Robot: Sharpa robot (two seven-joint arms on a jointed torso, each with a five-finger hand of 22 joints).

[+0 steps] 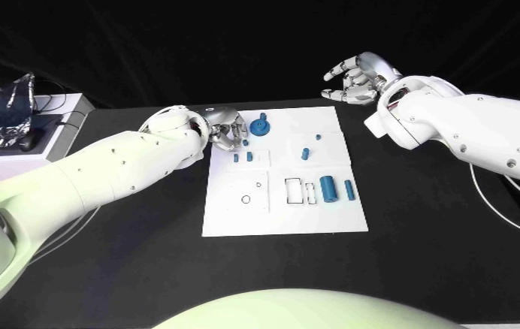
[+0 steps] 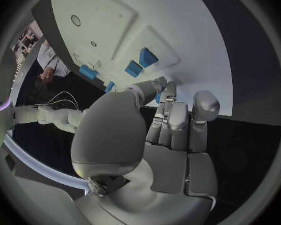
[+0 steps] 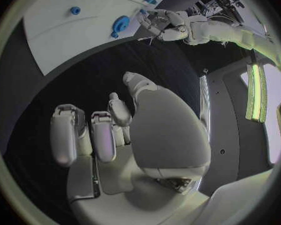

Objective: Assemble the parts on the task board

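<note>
White task board, eight blue parts, two silver hands.

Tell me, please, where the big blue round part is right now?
In the head view, the big blue round part stands near the task board's far edge, beside the left robot hand.

White task board lies flat mid-table — small blue parts scattered on it.

A black table fills the lower part of the scene, and behind it hangs a black backdrop, dark and plain. Past the table's far left corner stands a white box with a black cable beside it and some crinkled clear plastic.
</note>
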